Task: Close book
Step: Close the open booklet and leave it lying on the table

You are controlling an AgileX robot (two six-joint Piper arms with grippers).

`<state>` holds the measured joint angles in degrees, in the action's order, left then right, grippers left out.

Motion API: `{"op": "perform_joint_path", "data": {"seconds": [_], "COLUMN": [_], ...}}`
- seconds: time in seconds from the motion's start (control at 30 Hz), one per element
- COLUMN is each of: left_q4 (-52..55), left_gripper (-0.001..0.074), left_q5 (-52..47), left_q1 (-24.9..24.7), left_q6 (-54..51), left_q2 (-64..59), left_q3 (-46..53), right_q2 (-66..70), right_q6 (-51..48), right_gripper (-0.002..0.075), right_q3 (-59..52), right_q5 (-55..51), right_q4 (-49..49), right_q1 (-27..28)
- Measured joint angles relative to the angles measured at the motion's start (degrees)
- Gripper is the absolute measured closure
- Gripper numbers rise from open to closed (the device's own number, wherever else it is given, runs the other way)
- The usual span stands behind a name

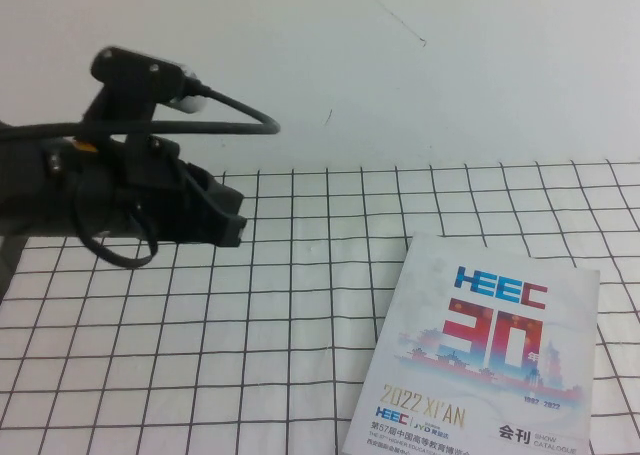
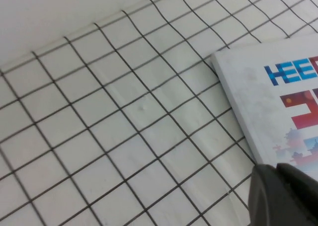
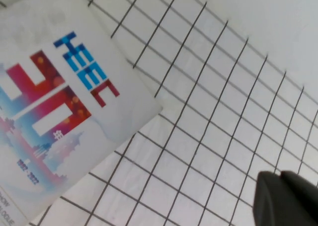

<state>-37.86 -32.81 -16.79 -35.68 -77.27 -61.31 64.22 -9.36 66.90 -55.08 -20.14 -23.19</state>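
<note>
Book (image 1: 480,360) lies shut, cover up, at 5 o'clock on the table (image 1: 250,375). Task looks done. My left jaws hang at 9 o'clock, right jaws near the book. Can't tell if either is apart or together.

My left gripper (image 1: 234,225) sits over the white, black-gridded table (image 1: 150,375), its tip pointing to my right. The book (image 1: 480,360) lies closed and flat, front cover up with "HEEC" and "30" showing. It is off to the right of my claw and nearer to me, well apart from it. A black cable (image 1: 230,128) loops out just above my claw.
</note>
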Motion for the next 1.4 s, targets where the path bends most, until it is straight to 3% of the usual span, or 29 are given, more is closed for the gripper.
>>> {"op": "perform_joint_path", "data": {"seconds": [0.23, 0.5, 0.8, 1.0, 1.4], "left_q4": [8.9, 10.7, 10.8, 10.6, 9.8], "left_gripper": [0.0738, 0.0738, 0.0738, 0.0738, 0.0738], "left_q5": [8.1, 18.5, 24.3, 24.7, 22.8], "left_q1": [0.0, 0.0, 0.0, 0.0, 0.0], "left_q6": [8.8, 5.5, 0.7, -0.2, -0.6], "left_q2": [15.9, 36.4, 56.9, 64.7, 66.1], "left_q3": [8.6, 28.2, 45.3, 48.4, 48.5], "right_q2": [-14.4, -32.0, -52.3, -62.0, -63.6], "right_q6": [1.4, 5.7, 15.4, 18.0, 18.5], "right_gripper": [0.0729, 0.0729, 0.0729, 0.0729, 0.0729], "right_q3": [-7.2, -24.9, -43.7, -46.8, -47.3], "right_q5": [4.8, 6.0, 15.2, 20.2, 16.2], "right_q4": [0.2, -2.5, -2.5, -2.5, -1.1], "right_q1": [0.0, 0.0, 0.0, 0.0, 0.0]}}
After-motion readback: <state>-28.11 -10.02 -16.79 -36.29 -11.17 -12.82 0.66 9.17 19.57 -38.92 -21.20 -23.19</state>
